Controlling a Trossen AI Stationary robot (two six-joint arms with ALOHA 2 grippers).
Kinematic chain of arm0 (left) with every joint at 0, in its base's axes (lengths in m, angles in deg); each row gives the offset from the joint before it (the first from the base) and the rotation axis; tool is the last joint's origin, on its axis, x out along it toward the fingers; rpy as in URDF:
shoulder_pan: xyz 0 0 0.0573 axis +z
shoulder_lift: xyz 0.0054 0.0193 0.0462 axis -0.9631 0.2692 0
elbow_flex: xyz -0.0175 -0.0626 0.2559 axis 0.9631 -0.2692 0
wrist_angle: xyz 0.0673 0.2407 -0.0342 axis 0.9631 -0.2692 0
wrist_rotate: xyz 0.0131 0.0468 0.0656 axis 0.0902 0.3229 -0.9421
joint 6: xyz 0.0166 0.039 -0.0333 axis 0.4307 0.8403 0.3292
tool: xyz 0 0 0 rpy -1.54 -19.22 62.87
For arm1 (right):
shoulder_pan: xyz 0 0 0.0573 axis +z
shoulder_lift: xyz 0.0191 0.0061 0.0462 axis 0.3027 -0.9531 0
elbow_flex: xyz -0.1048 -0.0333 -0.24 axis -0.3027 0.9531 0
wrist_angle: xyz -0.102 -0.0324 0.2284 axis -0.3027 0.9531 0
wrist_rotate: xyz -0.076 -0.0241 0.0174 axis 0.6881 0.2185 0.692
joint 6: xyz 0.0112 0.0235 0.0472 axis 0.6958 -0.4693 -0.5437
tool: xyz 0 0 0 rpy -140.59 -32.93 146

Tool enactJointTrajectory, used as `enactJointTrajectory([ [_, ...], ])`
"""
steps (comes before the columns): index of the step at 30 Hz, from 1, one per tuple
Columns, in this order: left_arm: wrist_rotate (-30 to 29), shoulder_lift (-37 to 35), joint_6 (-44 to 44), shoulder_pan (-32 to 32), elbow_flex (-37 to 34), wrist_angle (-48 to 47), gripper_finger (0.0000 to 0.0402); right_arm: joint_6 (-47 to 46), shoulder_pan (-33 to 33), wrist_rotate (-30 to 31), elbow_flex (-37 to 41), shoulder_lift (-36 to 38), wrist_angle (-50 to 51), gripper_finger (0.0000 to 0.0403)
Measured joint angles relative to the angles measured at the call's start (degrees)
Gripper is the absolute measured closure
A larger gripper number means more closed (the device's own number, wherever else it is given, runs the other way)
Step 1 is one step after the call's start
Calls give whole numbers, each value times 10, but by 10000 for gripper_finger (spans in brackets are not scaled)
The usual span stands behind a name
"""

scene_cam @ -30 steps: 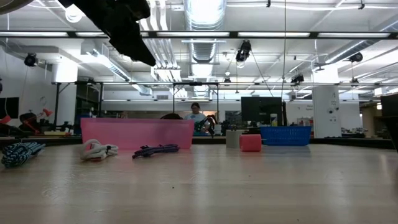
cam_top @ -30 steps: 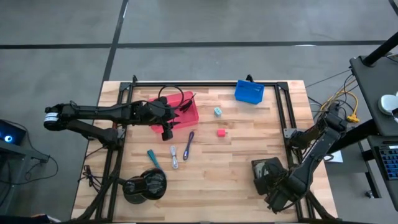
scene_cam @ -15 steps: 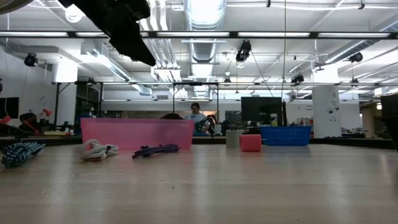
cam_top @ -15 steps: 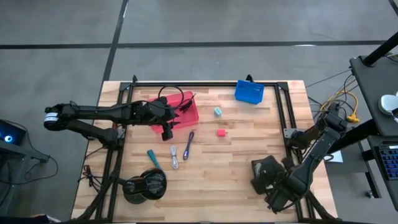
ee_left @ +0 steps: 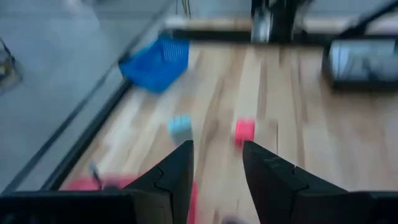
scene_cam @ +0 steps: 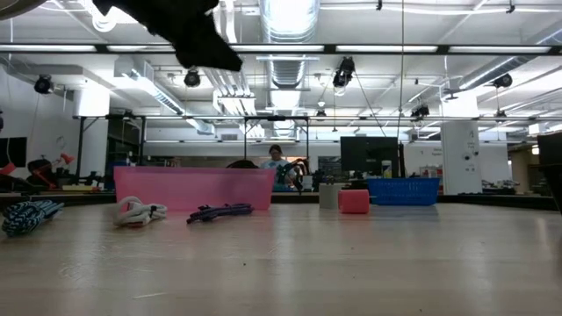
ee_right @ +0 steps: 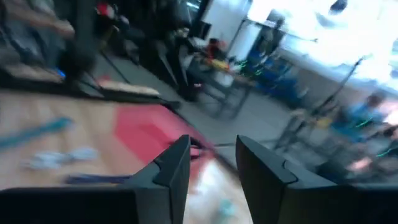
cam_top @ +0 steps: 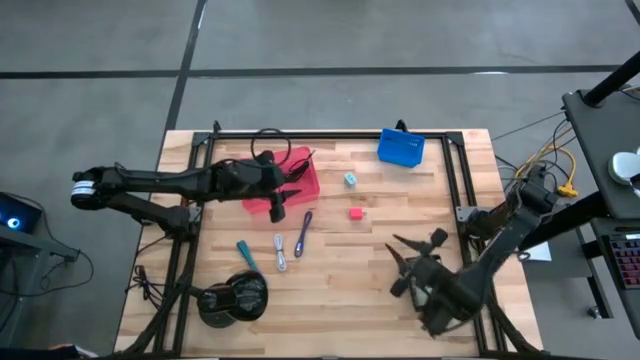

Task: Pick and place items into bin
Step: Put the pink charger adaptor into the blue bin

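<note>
My left gripper [cam_top: 279, 204] hangs over the pink bin [cam_top: 300, 180], jaws apart and empty. My right gripper [cam_top: 415, 262] hovers near the surface's [cam_top: 370, 270] front right, jaws apart. Pink cube [cam_top: 355, 213], teal cube [cam_top: 350, 179] and cords lie outside the bin.

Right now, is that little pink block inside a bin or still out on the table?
Out. The pink cube sits on bare wood, apart from the pink bin and the blue bin.

You can see inside the pink bin [cam_top: 300, 180]; the left arm covers part of it. Both wrist views smear with blur. The low view cuts the left arm at its top edge.
</note>
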Motion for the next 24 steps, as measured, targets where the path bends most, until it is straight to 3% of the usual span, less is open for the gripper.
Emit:
enactJointTrajectory([
  [6,1,3,-1,0,9,71,278,-32,-69,-12,83,-1,-42,299],
  [13,2,-5,-2,0,19,71,278,21,-74,-139,103,6,-43,318],
  [16,2,-5,-1,0,19,72,278,122,-73,-260,84,6,-51,327],
  [20,2,-5,-1,0,19,72,278,309,-78,-488,59,6,-109,336],
  [24,2,-5,-1,0,19,76,278,600,-80,-687,72,15,-323,343],
])
